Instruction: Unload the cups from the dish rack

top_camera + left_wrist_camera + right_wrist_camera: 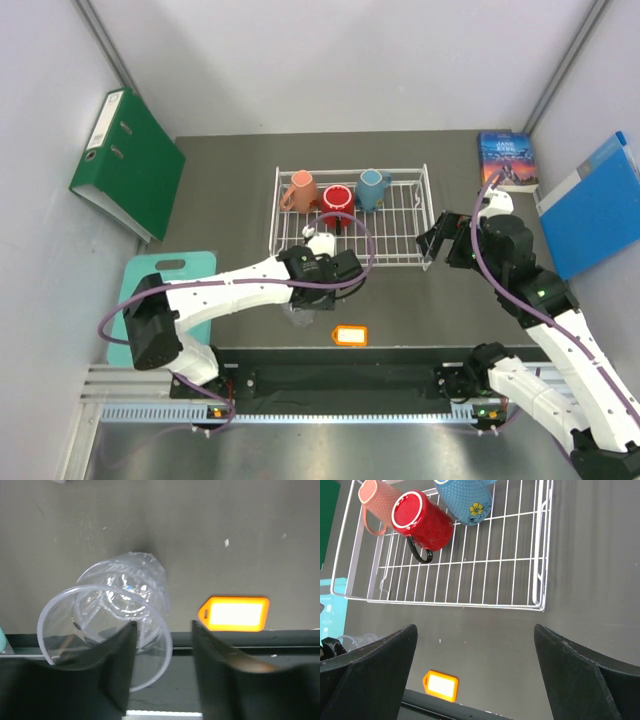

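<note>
The white wire dish rack (pixel 400 250) (pixel 470 582) holds three cups along its far side: a salmon-pink mug (pixel 298 190) (pixel 375 500), a red mug (pixel 337 203) (pixel 422 520) and a light blue mug (pixel 374 187) (pixel 467 500). A clear glass tumbler (pixel 300 315) (pixel 107 625) stands on the dark table in front of the rack. My left gripper (pixel 310 300) (pixel 160 625) is over it with jaws apart; the tumbler's rim lies between the fingers, with a gap to the right finger. My right gripper (pixel 432 240) (pixel 475 630) hangs wide open by the rack's near right corner, holding nothing.
An orange tag (pixel 350 335) (pixel 234 613) (pixel 440 685) lies near the table's front edge, right of the tumbler. A teal cutting board (pixel 165 290) lies at the left, a green binder (pixel 128 165) behind it. A book (pixel 507 160) and a blue binder (pixel 590 205) sit at the far right.
</note>
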Robot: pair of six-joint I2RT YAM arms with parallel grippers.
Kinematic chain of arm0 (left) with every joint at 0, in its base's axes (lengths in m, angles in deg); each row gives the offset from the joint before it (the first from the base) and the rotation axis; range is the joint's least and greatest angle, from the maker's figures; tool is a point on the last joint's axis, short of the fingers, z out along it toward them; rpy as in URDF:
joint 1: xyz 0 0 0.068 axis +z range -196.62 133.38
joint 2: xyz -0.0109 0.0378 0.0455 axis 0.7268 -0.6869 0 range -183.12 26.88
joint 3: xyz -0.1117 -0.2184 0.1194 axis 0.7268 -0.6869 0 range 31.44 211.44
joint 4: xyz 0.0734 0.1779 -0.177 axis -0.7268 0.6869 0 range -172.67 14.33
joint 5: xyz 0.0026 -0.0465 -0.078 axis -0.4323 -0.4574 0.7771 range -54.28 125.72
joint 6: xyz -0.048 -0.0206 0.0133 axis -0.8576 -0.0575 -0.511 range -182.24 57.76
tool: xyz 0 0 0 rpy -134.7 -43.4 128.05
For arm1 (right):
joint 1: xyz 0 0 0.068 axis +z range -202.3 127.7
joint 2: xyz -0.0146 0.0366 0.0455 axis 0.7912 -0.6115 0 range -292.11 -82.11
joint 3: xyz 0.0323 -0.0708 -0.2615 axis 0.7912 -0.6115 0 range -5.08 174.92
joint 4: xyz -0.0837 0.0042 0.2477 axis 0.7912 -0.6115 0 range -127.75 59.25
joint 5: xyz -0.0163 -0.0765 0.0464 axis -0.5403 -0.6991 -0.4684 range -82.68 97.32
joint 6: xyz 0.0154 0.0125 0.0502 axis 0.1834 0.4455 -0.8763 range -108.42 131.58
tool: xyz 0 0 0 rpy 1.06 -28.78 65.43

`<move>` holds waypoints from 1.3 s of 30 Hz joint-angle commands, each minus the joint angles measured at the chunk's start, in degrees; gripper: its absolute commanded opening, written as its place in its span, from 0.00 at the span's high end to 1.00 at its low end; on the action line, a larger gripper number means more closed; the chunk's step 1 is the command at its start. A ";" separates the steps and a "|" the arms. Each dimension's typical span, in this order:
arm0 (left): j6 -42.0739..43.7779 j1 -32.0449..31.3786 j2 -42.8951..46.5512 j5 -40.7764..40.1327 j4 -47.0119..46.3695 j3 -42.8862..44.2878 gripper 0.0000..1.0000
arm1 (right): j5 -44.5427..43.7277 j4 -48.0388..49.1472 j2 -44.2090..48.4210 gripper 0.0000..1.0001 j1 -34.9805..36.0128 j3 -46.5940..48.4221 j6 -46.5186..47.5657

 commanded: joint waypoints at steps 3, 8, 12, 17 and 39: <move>1.06 0.19 -0.40 -4.49 3.04 6.68 0.34 | -0.61 1.84 0.06 0.00 0.34 0.08 0.72; 1.50 0.11 -0.67 -10.97 9.44 17.29 0.21 | -0.87 1.93 0.23 0.00 0.42 0.35 0.98; 2.81 0.11 -0.93 -19.06 14.64 26.89 0.06 | -0.79 2.54 0.32 0.00 0.43 0.00 1.24; 11.85 4.75 -0.40 -21.30 5.97 28.14 0.01 | -0.08 3.24 -0.64 0.00 0.42 -0.62 1.07; 48.43 34.99 -29.40 3.57 -15.23 47.38 0.12 | -3.77 -0.97 -3.81 0.03 0.43 3.25 2.74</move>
